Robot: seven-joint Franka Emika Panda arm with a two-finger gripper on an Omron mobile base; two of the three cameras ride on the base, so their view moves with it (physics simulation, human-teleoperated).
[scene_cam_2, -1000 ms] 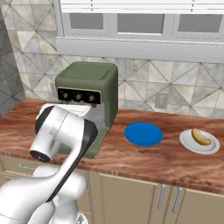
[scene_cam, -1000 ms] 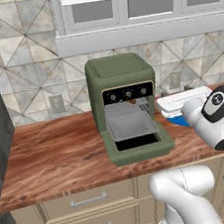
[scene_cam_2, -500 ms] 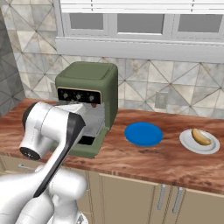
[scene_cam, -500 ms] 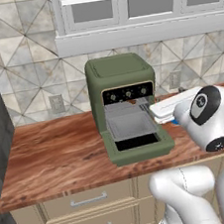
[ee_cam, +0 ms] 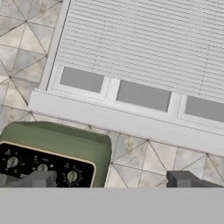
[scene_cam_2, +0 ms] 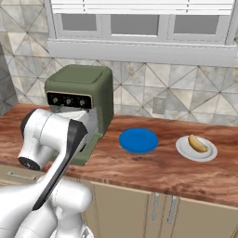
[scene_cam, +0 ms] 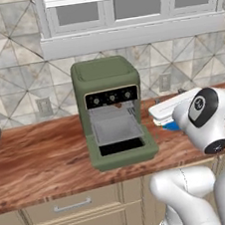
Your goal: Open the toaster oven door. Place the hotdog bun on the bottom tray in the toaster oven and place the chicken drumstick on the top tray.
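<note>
The olive-green toaster oven [scene_cam: 104, 75] stands on the counter. Its door [scene_cam: 124, 155] hangs folded down flat in front, and a grey tray [scene_cam: 115, 128] slopes out of the mouth. A small brown bit [scene_cam: 115, 105] sits just under the control strip; I cannot tell whether it is the chicken drumstick. The hotdog bun [scene_cam_2: 197, 143] lies on a white plate [scene_cam_2: 186, 151] far to the right. My gripper [ee_cam: 113, 181] is open with nothing between its fingertips [ee_cam: 40, 178]. The white hand [scene_cam: 174, 106] hovers just right of the oven and faces its knobs [ee_cam: 72, 176].
An empty blue plate [scene_cam_2: 138, 140] lies between the oven [scene_cam_2: 83, 90] and the white plate. My arm's elbow [scene_cam_2: 46, 135] stands in front of the oven in the right base view. A tiled wall and a window [ee_cam: 144, 94] back the wooden counter [scene_cam: 39, 154]; drawers sit below.
The arm's elbow has stayed about where it was. The hand has stayed just right of the oven, and the gripper has stayed open. Oven, plates and bun have not moved.
</note>
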